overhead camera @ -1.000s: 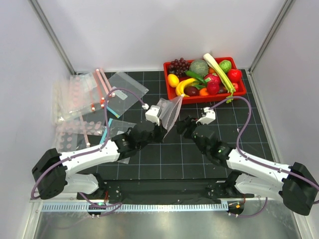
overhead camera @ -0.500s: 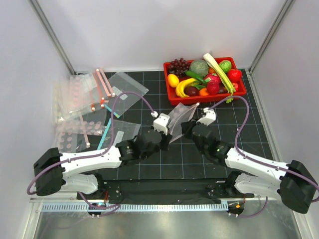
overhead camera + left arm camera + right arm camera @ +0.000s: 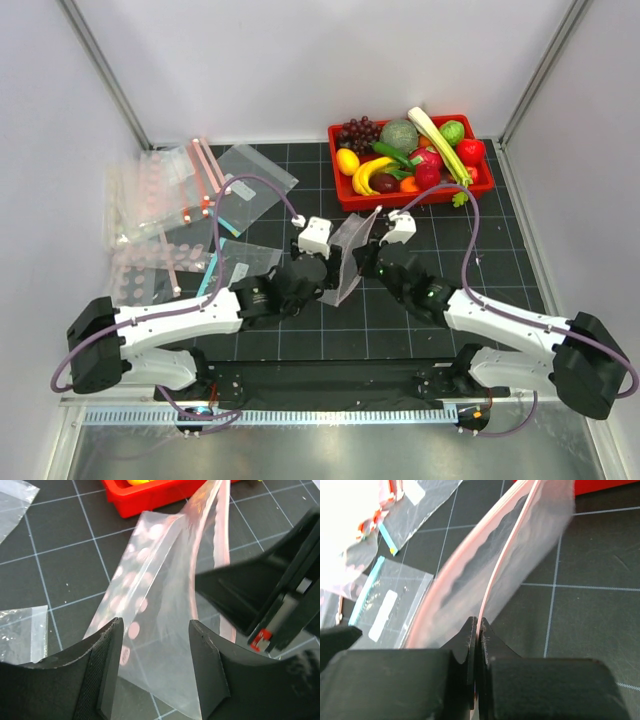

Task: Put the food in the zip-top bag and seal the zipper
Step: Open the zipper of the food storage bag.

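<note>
Though limp, zipper [image 3: 493, 580] in right hand [image 3: 477, 628].

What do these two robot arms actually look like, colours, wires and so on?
Both the left arm and right arm have white links between chunky black joints. A purple cable loops along each. The left gripper and right gripper have flat black fingers; a small white block sits at each wrist.

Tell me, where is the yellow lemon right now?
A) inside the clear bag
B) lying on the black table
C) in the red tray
C: the lemon sits in the red tray, at its left end, and the zip-top bag looks empty.
</note>
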